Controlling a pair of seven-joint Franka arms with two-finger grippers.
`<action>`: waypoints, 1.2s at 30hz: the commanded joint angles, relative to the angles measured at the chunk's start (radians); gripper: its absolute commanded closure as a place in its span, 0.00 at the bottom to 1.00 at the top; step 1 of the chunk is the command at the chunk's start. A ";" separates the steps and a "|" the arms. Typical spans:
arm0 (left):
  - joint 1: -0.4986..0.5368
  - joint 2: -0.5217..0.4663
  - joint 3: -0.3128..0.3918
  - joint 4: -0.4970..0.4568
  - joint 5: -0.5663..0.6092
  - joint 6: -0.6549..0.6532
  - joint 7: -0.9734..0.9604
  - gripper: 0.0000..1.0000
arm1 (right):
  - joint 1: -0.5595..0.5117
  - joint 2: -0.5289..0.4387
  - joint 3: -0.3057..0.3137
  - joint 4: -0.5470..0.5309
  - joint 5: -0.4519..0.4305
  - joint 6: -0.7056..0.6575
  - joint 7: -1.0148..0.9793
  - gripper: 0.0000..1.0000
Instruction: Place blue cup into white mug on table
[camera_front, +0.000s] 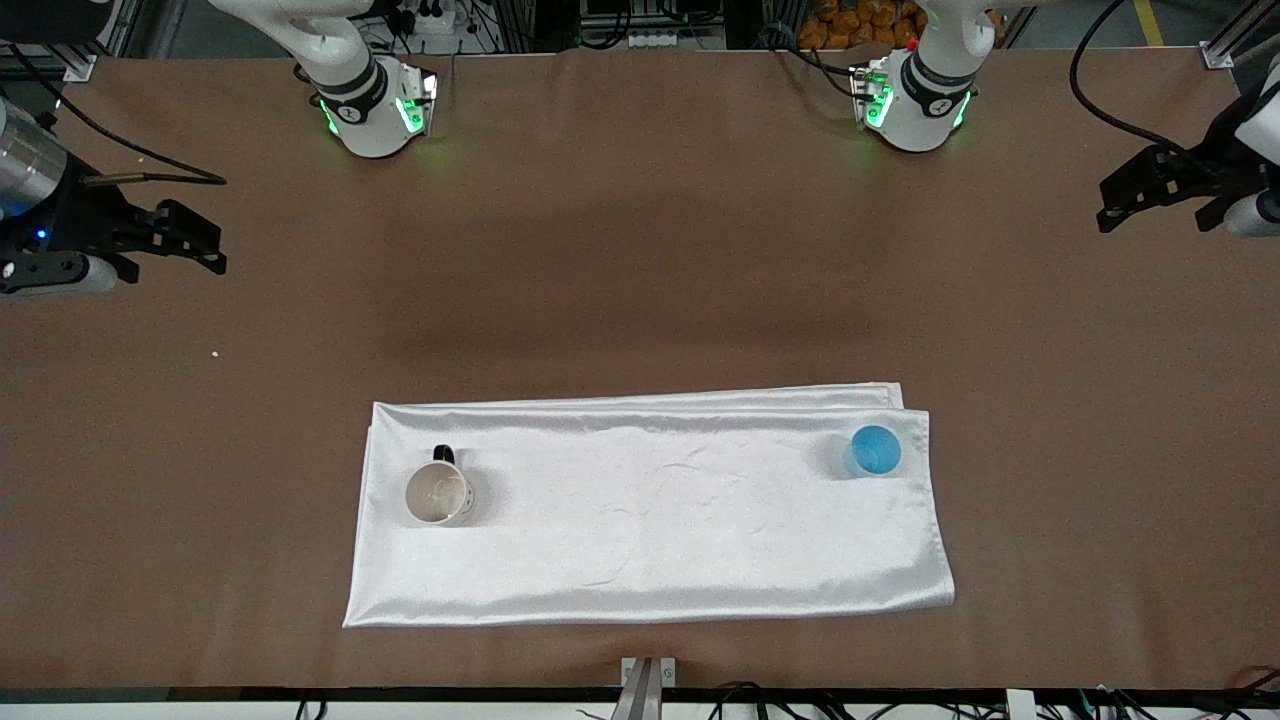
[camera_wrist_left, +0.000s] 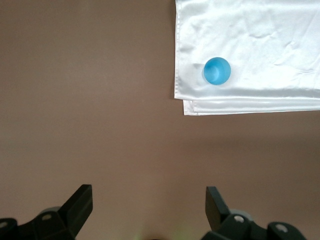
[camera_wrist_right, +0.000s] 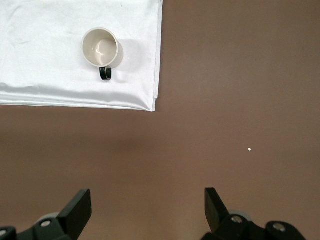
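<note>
The blue cup (camera_front: 876, 450) (camera_wrist_left: 217, 71) stands upright on a white cloth, at the cloth's corner toward the left arm's end of the table (camera_front: 640, 250). The white mug (camera_front: 438, 494) (camera_wrist_right: 100, 47) stands upright on the same cloth toward the right arm's end, its dark handle pointing toward the robots' bases. My left gripper (camera_front: 1110, 205) (camera_wrist_left: 149, 195) hangs open and empty over bare table at the left arm's end. My right gripper (camera_front: 215, 248) (camera_wrist_right: 147, 197) hangs open and empty over bare table at the right arm's end. Both are well away from the cup and mug.
The shiny white cloth (camera_front: 650, 510) lies folded across the middle of the table, nearer the front camera. A tiny pale speck (camera_front: 215, 353) lies on the brown surface near the right gripper. A small metal mount (camera_front: 648, 680) sits at the table's front edge.
</note>
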 joint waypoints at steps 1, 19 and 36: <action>0.003 -0.024 -0.001 -0.015 -0.009 -0.012 -0.005 0.00 | -0.021 0.002 0.004 0.023 0.020 -0.020 -0.019 0.00; -0.018 0.033 -0.007 -0.016 -0.020 0.028 -0.010 0.00 | -0.026 0.001 0.004 0.037 0.023 -0.014 -0.017 0.00; -0.020 0.065 -0.044 -0.208 -0.013 0.285 -0.017 0.00 | -0.014 0.036 0.005 0.033 0.023 0.000 -0.019 0.00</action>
